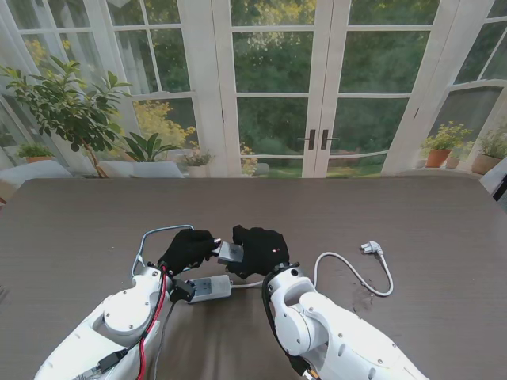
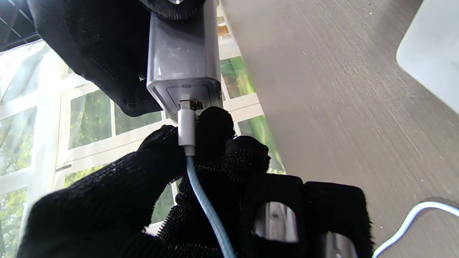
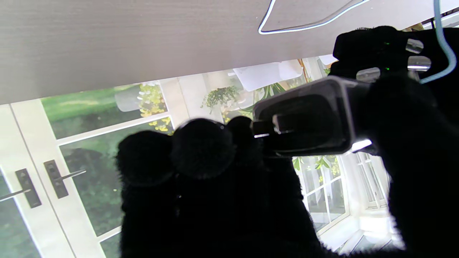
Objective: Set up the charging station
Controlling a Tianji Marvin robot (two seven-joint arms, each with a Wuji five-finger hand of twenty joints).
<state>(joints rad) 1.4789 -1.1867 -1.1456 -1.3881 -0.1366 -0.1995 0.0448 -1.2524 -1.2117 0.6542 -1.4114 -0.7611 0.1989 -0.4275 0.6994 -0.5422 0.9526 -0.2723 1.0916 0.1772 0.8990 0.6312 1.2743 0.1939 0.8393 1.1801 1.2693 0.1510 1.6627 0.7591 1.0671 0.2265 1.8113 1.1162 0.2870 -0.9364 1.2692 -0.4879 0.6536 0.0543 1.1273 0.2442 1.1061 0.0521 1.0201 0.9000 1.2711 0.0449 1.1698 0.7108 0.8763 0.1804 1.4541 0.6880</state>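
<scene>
Both arms, white and thick, rise from the bottom corners of the stand's view and are nearest to the camera: the left arm (image 1: 119,321) at about 7 o'clock, the right arm (image 1: 333,332) at about 5 o'clock. They reach over the table (image 1: 79,229), a wide dark-brown wooden top that fills the lower half of the view.

A white power strip (image 1: 207,288) lies flat on the table near the middle, just on the near side of the two hands. Its white cord (image 1: 352,273) makes a loop toward 3 o'clock and ends in a plug (image 1: 371,248), which lies well apart from the hands.

Both hands wear black gloves and meet at the centre. The right hand (image 1: 260,250) is closed around a grey charger block (image 1: 230,252), held above the table; in the right wrist view its fingers (image 3: 200,150) wrap the block (image 3: 308,118) and two prongs are visible on its end face. The left hand (image 1: 187,248) is at 9 o'clock of the block. Its fingertips (image 2: 215,123) pinch the white connector (image 2: 187,127) of a light-blue cable (image 2: 206,204). The connector touches the port on the charger's end face (image 2: 184,70); how deep it sits I cannot tell. The cable (image 1: 158,233) curves away toward 10 o'clock on the table.
</scene>
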